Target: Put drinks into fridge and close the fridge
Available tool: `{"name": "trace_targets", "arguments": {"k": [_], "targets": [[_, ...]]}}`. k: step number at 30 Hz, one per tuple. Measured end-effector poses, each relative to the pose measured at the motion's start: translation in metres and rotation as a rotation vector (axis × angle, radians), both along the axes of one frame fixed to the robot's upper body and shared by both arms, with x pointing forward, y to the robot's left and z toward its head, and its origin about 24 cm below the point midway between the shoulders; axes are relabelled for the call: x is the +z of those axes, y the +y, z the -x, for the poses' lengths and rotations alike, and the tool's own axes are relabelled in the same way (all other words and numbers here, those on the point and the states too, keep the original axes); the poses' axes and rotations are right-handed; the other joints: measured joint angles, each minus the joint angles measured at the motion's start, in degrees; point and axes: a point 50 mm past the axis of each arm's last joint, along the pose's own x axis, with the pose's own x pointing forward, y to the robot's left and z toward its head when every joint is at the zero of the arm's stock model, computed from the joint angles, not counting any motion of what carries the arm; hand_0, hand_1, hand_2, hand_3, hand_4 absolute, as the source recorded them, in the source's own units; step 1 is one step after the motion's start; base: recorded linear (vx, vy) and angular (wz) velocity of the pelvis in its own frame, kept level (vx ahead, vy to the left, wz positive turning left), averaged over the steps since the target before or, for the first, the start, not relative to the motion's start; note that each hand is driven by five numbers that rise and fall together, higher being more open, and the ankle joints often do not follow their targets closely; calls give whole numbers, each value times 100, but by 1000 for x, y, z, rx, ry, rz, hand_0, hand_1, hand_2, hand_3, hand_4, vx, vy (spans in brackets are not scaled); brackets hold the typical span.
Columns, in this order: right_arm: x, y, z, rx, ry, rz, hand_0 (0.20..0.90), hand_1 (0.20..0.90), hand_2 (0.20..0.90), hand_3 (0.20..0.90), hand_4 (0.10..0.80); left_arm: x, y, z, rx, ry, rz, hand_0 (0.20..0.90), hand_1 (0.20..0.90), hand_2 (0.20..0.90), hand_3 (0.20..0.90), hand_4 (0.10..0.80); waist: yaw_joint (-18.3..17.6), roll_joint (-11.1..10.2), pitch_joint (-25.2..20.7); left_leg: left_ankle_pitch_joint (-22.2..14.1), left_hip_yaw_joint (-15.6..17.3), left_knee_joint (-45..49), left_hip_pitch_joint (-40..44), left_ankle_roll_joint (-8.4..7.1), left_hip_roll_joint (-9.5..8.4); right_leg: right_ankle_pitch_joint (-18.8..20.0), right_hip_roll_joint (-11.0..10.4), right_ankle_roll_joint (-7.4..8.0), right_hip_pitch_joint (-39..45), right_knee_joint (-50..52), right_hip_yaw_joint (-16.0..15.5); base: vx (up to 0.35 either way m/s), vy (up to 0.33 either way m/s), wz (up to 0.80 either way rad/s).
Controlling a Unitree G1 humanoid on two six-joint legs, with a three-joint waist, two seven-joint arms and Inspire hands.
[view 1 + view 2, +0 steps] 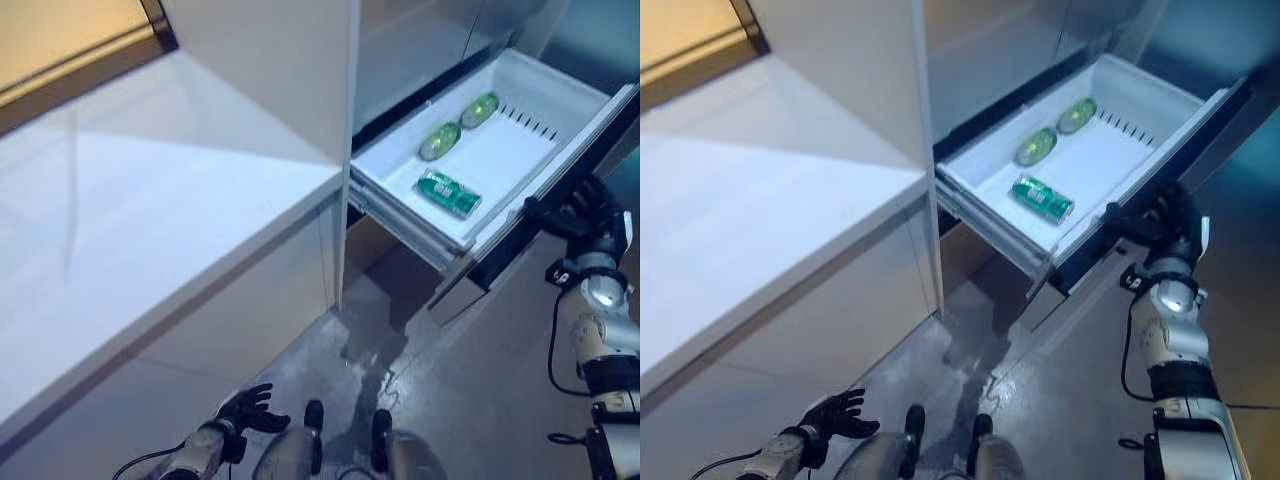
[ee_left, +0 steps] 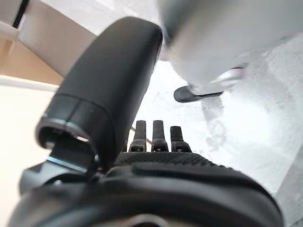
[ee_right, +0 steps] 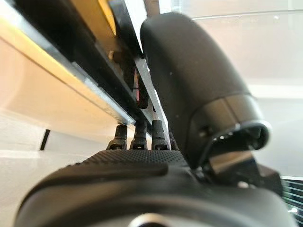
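Note:
A white fridge drawer (image 1: pixel 400 207) stands pulled out at the upper right. Green drinks (image 1: pixel 440 141) sit near its back, and a green can (image 1: pixel 449 193) lies on its side nearer the front; it also shows in the right eye view (image 1: pixel 1042 198). My right hand (image 1: pixel 575 212) is at the drawer's dark front panel (image 1: pixel 520 245), its fingers straight against the panel's edge, as the right wrist view shows (image 3: pixel 142 137). My left hand (image 1: pixel 248 408) hangs low near the floor, open and empty, fingers spread.
A white counter (image 1: pixel 150 220) fills the left. A white cabinet wall (image 1: pixel 290 60) rises beside the fridge opening. Grey floor (image 1: pixel 480 380) lies below the drawer.

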Motion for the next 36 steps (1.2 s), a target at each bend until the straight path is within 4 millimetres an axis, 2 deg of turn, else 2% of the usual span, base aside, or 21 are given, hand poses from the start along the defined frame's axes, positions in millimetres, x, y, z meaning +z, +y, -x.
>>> {"name": "trace_targets", "arguments": {"k": [1,3,4,5,7,12,14,16,21,27,36], "targets": [[4,0,-1,0,-16,4,900,900,900,900,800,2,0,-2,9,-16,2,900,900,900,900,800,14,18,42,-19,4,121,-108,-2,-49,-22,-6,-3,-81,94,-7,-161,48,8],[29,0,-8,-2,-94,23,900,900,900,900,800,10,-2,-15,21,-79,12,900,900,900,900,800,22,108,297,-149,-14,689,-538,-13,-63,-122,-79,-35,-451,586,-78,-131,41,7],[34,0,-9,-2,-109,27,900,900,900,900,800,11,-3,-17,22,-88,16,900,900,900,900,800,23,116,305,-166,-27,782,-657,-18,-61,-132,-97,-43,-569,678,-84,-98,46,3],[49,0,-12,-3,-150,39,900,900,900,900,800,14,-4,-21,25,-119,25,900,900,900,900,800,31,168,365,-170,-46,967,-924,-22,-66,-138,-142,-63,-837,878,-120,-84,56,3],[66,1,-16,-7,-194,50,900,900,900,900,800,18,-6,-27,34,-149,43,900,900,900,900,800,57,262,464,-172,-88,1117,-1128,-27,-93,-139,-169,-94,-1041,1041,-139,-45,68,6],[93,10,-27,13,-239,88,900,900,900,900,800,21,-8,-32,61,-169,61,900,900,900,900,800,237,380,560,-173,-324,1400,-1479,-109,-148,-149,-209,-202,-1364,1353,-263,-9,53,-4],[96,13,-28,20,-249,92,900,900,900,900,800,19,-7,-29,69,-156,55,900,900,900,900,800,272,391,570,-167,-348,1409,-1537,-122,-187,-170,-251,-236,-1421,1385,-277,-9,50,12],[108,18,-32,34,-277,92,900,900,900,900,800,12,-5,-20,78,-116,47,900,900,900,900,800,328,451,608,-165,-450,1446,-1610,-123,-216,-160,-253,-257,-1485,1404,-380,-4,47,4],[119,20,-35,32,-292,92,900,900,900,900,800,4,-7,-5,68,-70,48,900,900,900,900,800,481,499,633,-161,-615,1407,-1650,-128,-249,-201,-278,-336,-1478,1415,-546,16,52,17],[121,27,-43,63,-302,14,900,900,900,900,800,4,-8,-6,58,-78,53,900,900,900,900,800,667,521,646,-30,-852,1200,-1467,-320,-266,-346,-346,-368,-1206,1348,-839,49,37,23],[118,49,-54,145,-318,-37,900,900,900,900,800,6,-9,-7,36,-103,57,900,900,900,900,800,982,524,645,-11,-1047,990,-1172,-333,-318,-496,-424,-341,-805,1219,-1124,46,14,18]]}}
